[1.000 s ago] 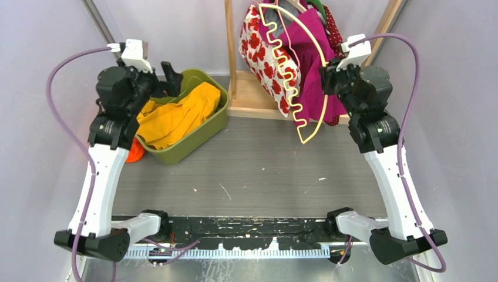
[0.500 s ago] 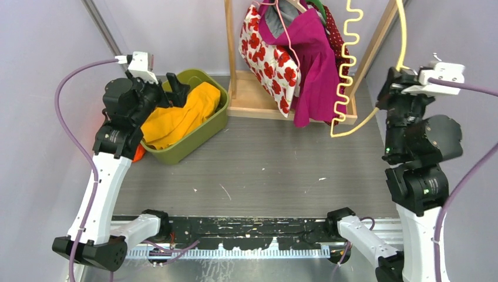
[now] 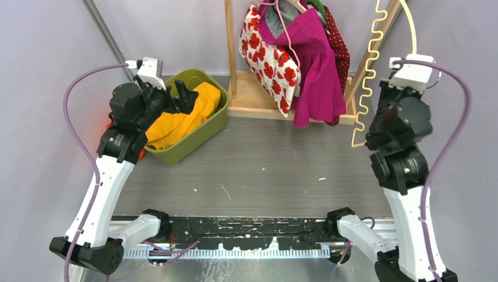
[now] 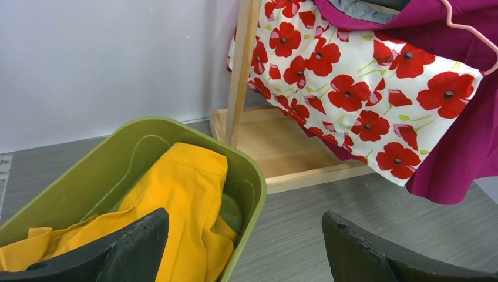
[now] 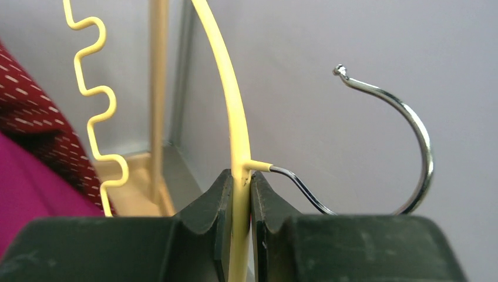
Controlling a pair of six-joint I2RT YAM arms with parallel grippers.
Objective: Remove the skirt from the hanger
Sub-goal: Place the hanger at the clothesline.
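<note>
A bare yellow wire hanger with a wavy bar hangs at the far right, no cloth on it. My right gripper is shut on its yellow arc just below the metal hook; in the right wrist view the jaws pinch the hanger. A yellow skirt lies crumpled in the green bin. My left gripper hovers open over the bin's right part; its wrist view shows the skirt and the bin between wide fingers, gripper empty.
A wooden rack at the back centre carries a poppy-print garment, a magenta one and a red dotted one behind. An orange-red cloth lies beside the bin's left. Light grey walls close in on both sides.
My right arm has swung the empty hanger from in front of the rack out to the far right. The left arm has shifted slightly right over the bin, still open.
</note>
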